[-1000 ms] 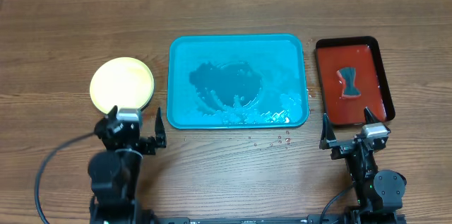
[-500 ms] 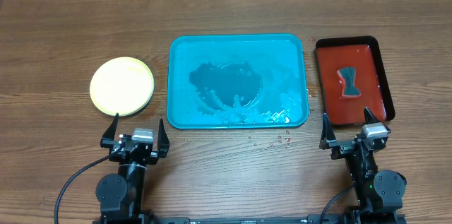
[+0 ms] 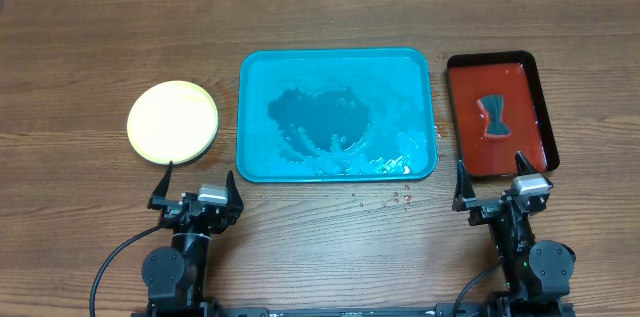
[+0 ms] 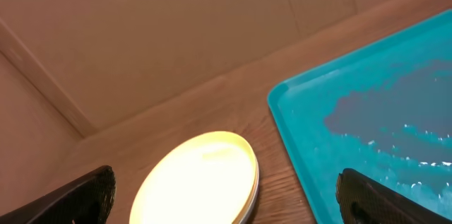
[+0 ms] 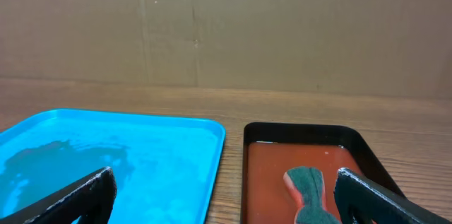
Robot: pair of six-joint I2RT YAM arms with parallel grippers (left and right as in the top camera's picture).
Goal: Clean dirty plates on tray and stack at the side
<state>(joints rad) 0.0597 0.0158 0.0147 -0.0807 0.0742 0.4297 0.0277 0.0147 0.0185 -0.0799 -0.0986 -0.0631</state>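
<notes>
The plates [image 3: 172,122] lie stacked on the table left of the tray, a yellow-green one on top; the stack also shows in the left wrist view [image 4: 198,179]. The teal-blue tray [image 3: 337,169] sits at centre, wet with foam and holding no plates; it shows in the left wrist view [image 4: 296,121] and right wrist view [image 5: 212,146]. My left gripper [image 3: 197,193] is open and empty, near the table's front edge below the stack. My right gripper [image 3: 491,185] is open and empty, near the front edge below the red tray.
A dark red, black-rimmed tray [image 3: 540,87] at the right holds a green-and-red sponge [image 3: 495,117], also seen in the right wrist view [image 5: 307,192]. Small drops and crumbs [image 3: 398,197] lie on the wood in front of the teal tray. A cardboard wall stands behind the table.
My left arm has drawn back from the plate stack toward the front edge and shifted a little right. The right arm has not moved.
</notes>
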